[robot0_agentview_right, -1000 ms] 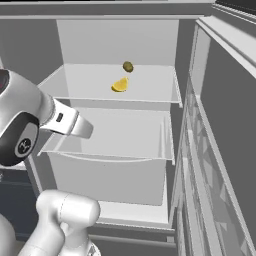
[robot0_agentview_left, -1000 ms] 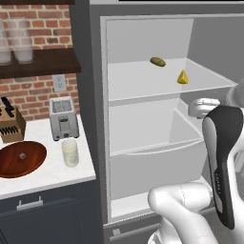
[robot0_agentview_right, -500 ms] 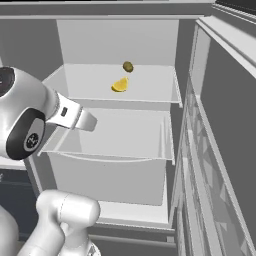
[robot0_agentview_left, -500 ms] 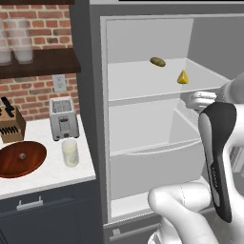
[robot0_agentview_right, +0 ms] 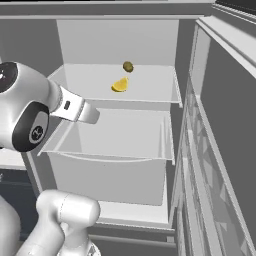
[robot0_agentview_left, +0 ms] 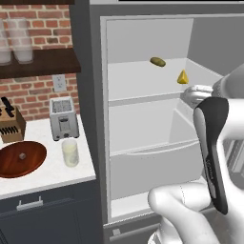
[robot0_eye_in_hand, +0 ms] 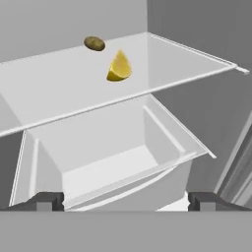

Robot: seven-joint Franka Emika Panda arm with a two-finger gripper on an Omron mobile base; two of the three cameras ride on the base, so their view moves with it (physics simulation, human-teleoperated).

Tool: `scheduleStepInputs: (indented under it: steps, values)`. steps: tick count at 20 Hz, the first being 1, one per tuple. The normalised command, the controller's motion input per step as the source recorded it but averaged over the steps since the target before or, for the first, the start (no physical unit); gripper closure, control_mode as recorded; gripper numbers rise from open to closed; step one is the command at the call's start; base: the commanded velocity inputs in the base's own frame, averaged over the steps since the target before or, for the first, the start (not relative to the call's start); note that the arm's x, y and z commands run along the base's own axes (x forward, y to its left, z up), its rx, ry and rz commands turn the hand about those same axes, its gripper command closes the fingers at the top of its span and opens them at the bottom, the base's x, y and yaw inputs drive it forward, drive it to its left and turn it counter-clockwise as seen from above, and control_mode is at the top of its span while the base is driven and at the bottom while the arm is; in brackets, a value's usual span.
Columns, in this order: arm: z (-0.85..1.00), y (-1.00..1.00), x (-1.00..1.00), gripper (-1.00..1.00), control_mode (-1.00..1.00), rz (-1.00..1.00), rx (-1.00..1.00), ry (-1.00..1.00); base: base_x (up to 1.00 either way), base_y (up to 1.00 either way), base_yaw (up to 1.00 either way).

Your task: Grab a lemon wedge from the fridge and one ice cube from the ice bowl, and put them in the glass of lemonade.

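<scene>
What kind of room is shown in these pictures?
Most likely a home kitchen, computer-rendered: an open fridge with white shelves, a toaster on a counter against a brick wall, and a knife block beside it.

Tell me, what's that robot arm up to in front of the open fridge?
The white robot arm is reaching toward the open fridge, apparently after the lemon wedge on the upper shelf, which lies beside a small olive-green item. Its claw is open and empty, short of the shelf and about level with it. On the counter to the left stand the glass of lemonade and the wooden ice bowl with one ice cube inside, both untouched.
</scene>
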Motion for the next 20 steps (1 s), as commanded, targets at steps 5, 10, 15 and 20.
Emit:
scheduleStepInputs:
  steps: [5, 10, 15, 20]
  values:
    - [0.18, -0.09, 0.25, -1.0, -1.0, -0.05, 0.0, 0.01, 0.0, 0.0, 0.0]
    - [-0.01, -0.08, 0.44, -1.0, -1.0, 0.0, 0.0, -0.01, 0.0, 0.0, 0.0]
    - [-0.07, -0.07, 0.54, -1.0, -1.0, -0.01, 0.0, -0.03, 0.0, 0.0, 0.0]
    - [0.0, -0.05, 0.49, -1.0, -1.0, -0.03, 0.0, 0.0, 0.0, 0.0, 0.0]
